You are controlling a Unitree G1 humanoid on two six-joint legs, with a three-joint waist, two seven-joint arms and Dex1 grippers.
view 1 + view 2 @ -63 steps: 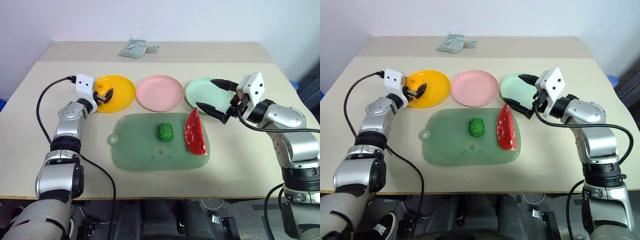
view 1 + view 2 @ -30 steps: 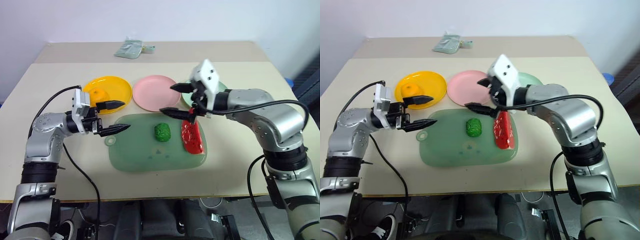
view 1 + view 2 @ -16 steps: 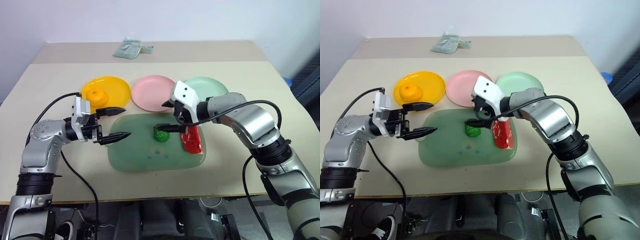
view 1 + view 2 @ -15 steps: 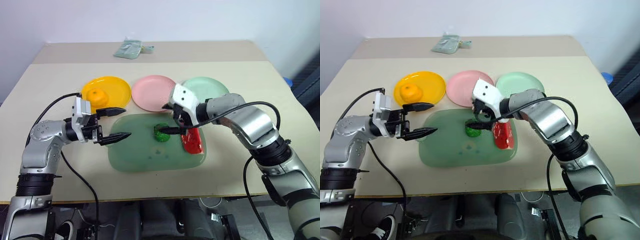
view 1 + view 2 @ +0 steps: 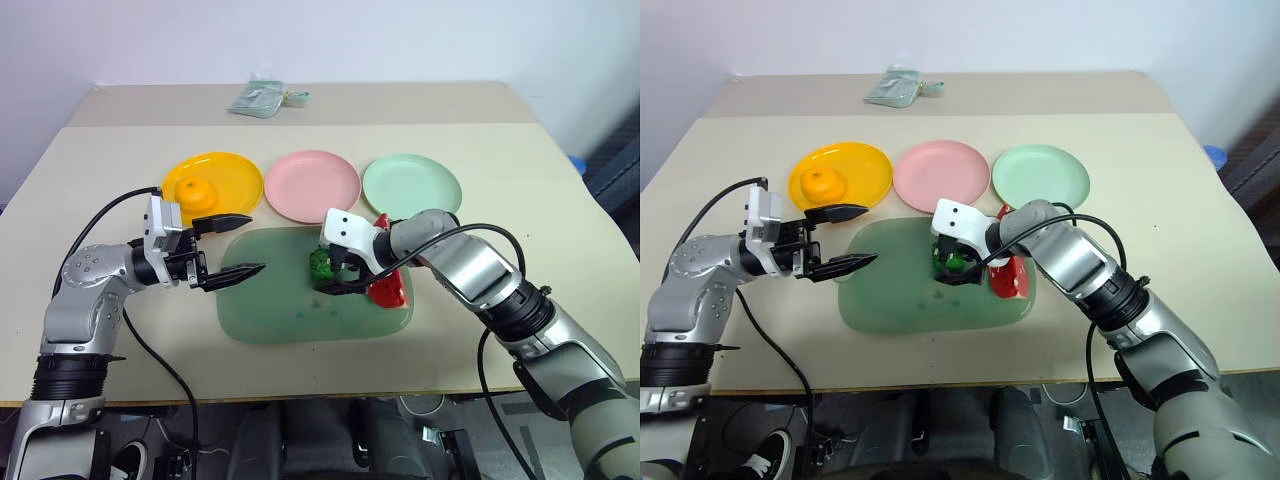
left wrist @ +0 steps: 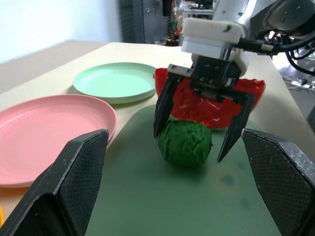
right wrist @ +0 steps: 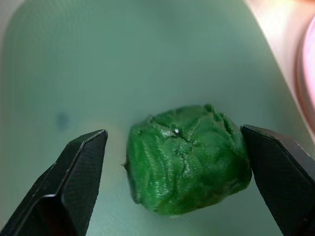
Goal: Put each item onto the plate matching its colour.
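The bumpy dark green lump (image 5: 322,264) lies on the translucent green mat (image 5: 280,310). My right gripper (image 7: 172,132) is lowered over it, open, with one finger on each side and a gap at only one. The red watermelon wedge (image 5: 395,288) lies just right of the lump, partly behind that gripper. On the yellow-orange plate (image 5: 235,175) sits the round orange fruit (image 5: 197,192). Nothing lies on the pale pink plate (image 5: 312,185) or the mint green plate (image 5: 411,185). My left gripper (image 5: 256,242) hovers open at the mat's left edge, pointing right and holding nothing.
A grey-green pouch (image 5: 262,98) lies at the back of the beige table. A black cable (image 5: 110,215) loops from my left wrist. The three plates stand in a row behind the mat.
My left gripper let go of the orange fruit on the yellow-orange plate and drew back to the mat's edge. My right gripper swung over from the mint plate and sank around the green lump.
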